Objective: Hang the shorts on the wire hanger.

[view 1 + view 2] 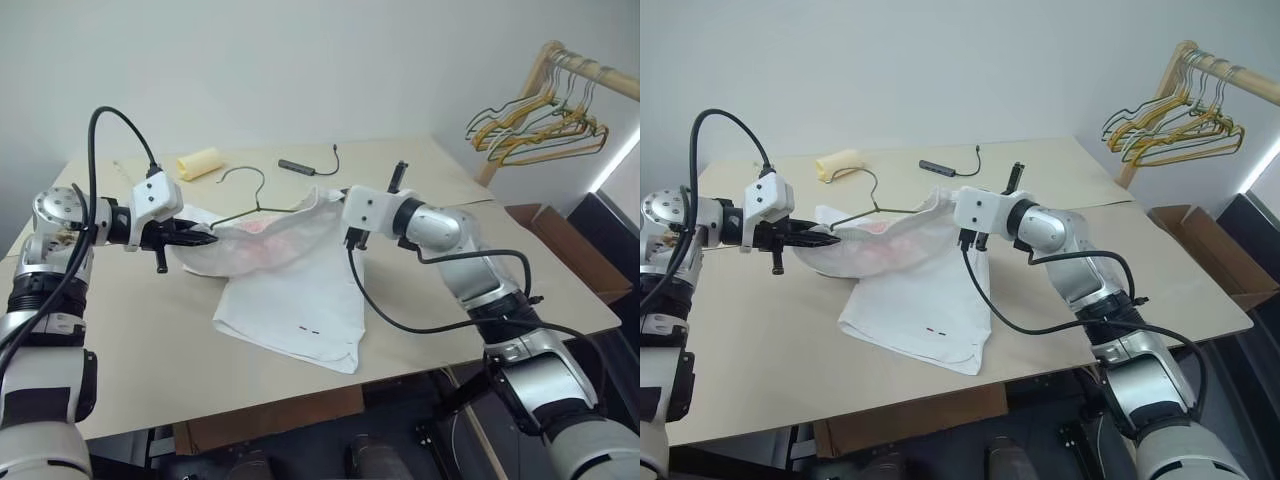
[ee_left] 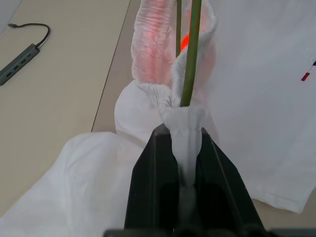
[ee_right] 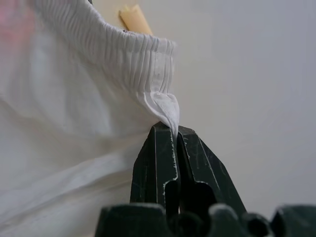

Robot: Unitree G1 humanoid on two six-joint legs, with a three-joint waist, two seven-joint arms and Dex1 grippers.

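The left hand [image 1: 205,240] is closed tight on a pinch of the waistband of the shorts [image 1: 290,290]. In the left wrist view, a thin wire of the wire hanger [image 2: 191,64] is seen going into the cloth right where the black fingers [image 2: 217,187] are pressed on it. The right hand [image 1: 958,215] is closed too, and the other side of the waistband is pinched between its fingertips. The waistband is held up off the table [image 1: 130,340] between the two hands and pulled wide like an open bag.

The shorts are white and soft, with many wrinkles. A faint pink colour is seen inside the open top. The legs hang down and rest flat on the table, and two small marks, one red and one dark, are seen near the lower hem. The hook of the hanger sticks up behind the shorts, and its thin dark arms are partly tucked under the raised band.

The step in hand looks like the putting of the waistband over the hanger. It seems to be partly done. Next, the band would likely need to be drawn over the far end of the wire, with the cloth kept stretched so it does not slip off. How far the wire has gone inside cannot be told.
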